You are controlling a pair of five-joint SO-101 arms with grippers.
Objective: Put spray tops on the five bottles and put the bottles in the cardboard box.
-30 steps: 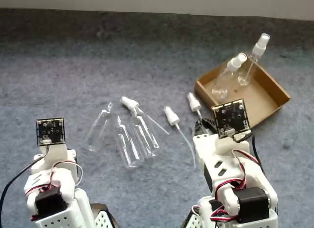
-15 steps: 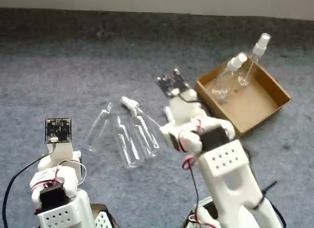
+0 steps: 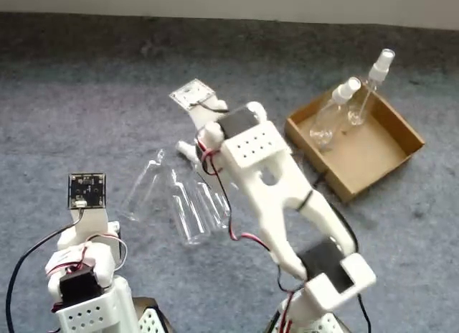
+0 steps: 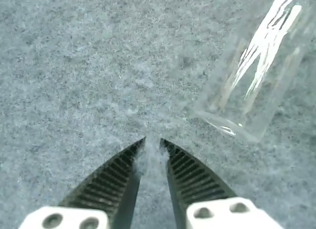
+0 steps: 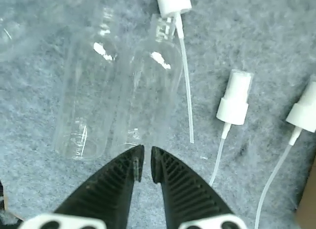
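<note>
Toward 2 o'clock on the grey bench [image 3: 86, 96], the cardboard box [image 3: 380, 150] holds two capped bottles [image 3: 330, 118], their tops poking past its far rim. Near the centre, three bare bottles [image 3: 183, 207] lie fanned side by side, necks toward 12 o'clock. I see my right arm [image 3: 251, 150] stretched from 5 o'clock over the middle, with the right claw [image 5: 146, 157] closed to a sliver and gripping nothing, its tips just above the base of one bare bottle. One spray top [image 5: 174, 2] lies at that bottle's neck, its tube running alongside; two other spray tops [image 5: 233, 103] lie apart on the bench nearby. At 7 o'clock my left arm [image 3: 82, 275] sits low, with the left claw [image 4: 152, 142] likewise all but closed and empty, near the base of the leftmost bare bottle [image 4: 242, 81] without touching it.
</note>
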